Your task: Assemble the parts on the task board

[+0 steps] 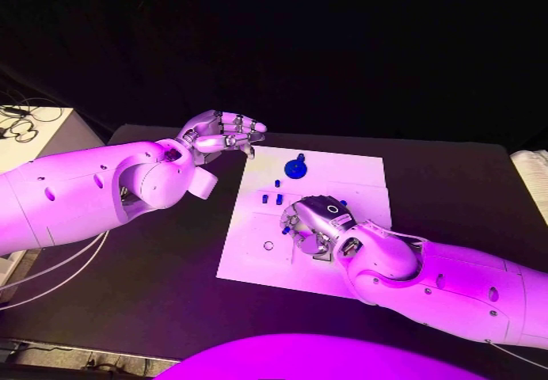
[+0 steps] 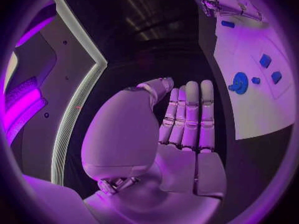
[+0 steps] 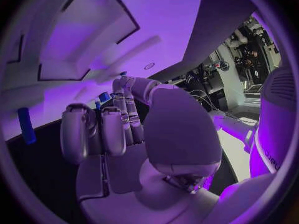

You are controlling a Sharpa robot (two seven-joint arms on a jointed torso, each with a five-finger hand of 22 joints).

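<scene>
The right hand (image 1: pixel 314 226) rests low over the white task board (image 1: pixel 354 178), fingers curled toward the plate; whether they pinch a small blue part (image 3: pixel 103 96) seen at the fingertips cannot be told. Just beyond that hand stand 3 small blue pegs (image 1: pixel 274 195), and farther beyond lies a blue gear-shaped disc (image 1: pixel 296 167). The left hand (image 1: pixel 219 132) hovers off the board's far corner, beside the disc, fingers straight and together, holding nothing.
</scene>
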